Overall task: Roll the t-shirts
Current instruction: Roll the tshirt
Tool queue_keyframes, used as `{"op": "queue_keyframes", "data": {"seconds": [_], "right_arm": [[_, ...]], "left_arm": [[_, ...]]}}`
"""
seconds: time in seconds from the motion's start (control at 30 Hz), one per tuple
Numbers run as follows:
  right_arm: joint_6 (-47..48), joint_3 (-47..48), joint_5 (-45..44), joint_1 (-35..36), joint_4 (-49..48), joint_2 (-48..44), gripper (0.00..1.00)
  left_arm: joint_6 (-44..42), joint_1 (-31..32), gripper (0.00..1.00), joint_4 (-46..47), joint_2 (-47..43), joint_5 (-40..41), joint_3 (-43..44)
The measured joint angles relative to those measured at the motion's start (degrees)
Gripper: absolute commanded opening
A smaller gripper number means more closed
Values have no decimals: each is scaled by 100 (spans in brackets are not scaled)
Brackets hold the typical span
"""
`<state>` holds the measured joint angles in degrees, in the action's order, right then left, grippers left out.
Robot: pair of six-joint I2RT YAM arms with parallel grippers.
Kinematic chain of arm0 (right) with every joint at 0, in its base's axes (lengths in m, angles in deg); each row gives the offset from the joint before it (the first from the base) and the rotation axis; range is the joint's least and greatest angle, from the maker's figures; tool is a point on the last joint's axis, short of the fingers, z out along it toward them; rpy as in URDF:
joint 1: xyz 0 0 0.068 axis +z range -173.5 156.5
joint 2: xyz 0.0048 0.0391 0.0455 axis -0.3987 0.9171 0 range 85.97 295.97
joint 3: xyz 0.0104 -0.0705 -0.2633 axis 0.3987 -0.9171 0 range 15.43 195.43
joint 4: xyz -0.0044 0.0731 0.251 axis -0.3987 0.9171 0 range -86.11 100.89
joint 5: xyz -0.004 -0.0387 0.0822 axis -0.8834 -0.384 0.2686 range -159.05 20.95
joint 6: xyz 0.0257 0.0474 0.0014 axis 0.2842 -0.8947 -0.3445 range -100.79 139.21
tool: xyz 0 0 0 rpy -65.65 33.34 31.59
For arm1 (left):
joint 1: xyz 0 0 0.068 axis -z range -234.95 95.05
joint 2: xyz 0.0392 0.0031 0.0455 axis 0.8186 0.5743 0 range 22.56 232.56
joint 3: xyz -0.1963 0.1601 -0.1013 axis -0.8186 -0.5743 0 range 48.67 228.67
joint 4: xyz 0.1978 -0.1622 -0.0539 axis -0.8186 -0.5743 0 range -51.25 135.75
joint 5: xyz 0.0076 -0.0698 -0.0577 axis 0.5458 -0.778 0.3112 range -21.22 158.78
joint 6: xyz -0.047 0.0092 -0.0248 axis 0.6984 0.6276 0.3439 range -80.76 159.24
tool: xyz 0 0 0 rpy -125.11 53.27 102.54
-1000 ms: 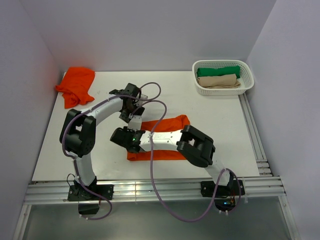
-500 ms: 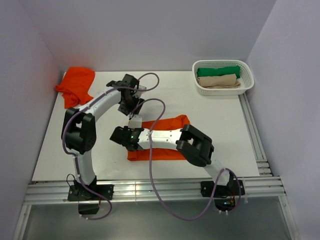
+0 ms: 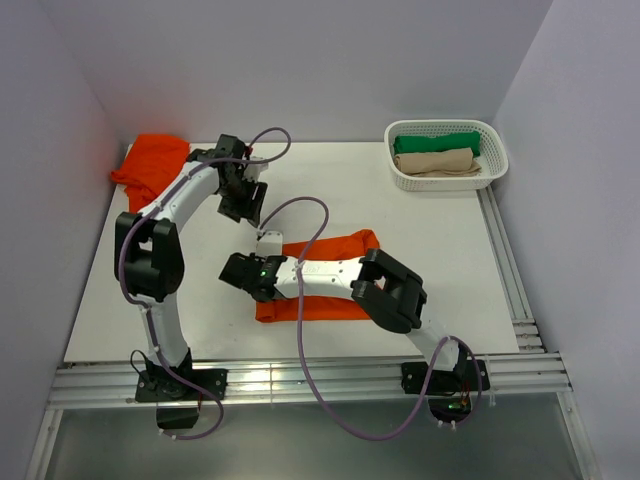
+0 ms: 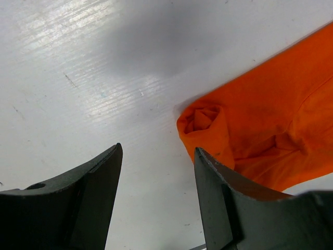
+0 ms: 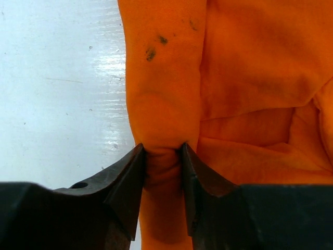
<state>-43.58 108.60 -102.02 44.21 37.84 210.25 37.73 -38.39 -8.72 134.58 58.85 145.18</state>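
While the right gripper (image 5: pixel 162 156) is pinching the rolled end of a shirt (image 3: pixel 345 245) at the desk's middle, the left gripper (image 4: pixel 156 172) is hovering released above bare desk. Soft, limp cloth probably needs gripping at its bunched edge.

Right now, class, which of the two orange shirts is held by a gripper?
The shirt lying flat at the table's middle: the right gripper pinches its rolled edge. The other shirt, crumpled in the far left corner, is untouched; the left gripper is open and empty.
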Motion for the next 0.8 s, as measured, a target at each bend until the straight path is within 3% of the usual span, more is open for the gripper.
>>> {"op": "queue_keyframes", "data": {"seconds": [0.17,0.47,0.8], "right_arm": [[70,-599,131,-44,-728,-275,33],[-404,-3261,1276,-529,-3659,-1565,33],[-1263,-4634,2345,-933,-6293,-1609,33]], "left_arm": [[-85,-173,63,9,4,-173,-52],[-260,-219,64,177,-238,-796,-977],[-339,-223,66,798,-669,-1508,-1923]]}}
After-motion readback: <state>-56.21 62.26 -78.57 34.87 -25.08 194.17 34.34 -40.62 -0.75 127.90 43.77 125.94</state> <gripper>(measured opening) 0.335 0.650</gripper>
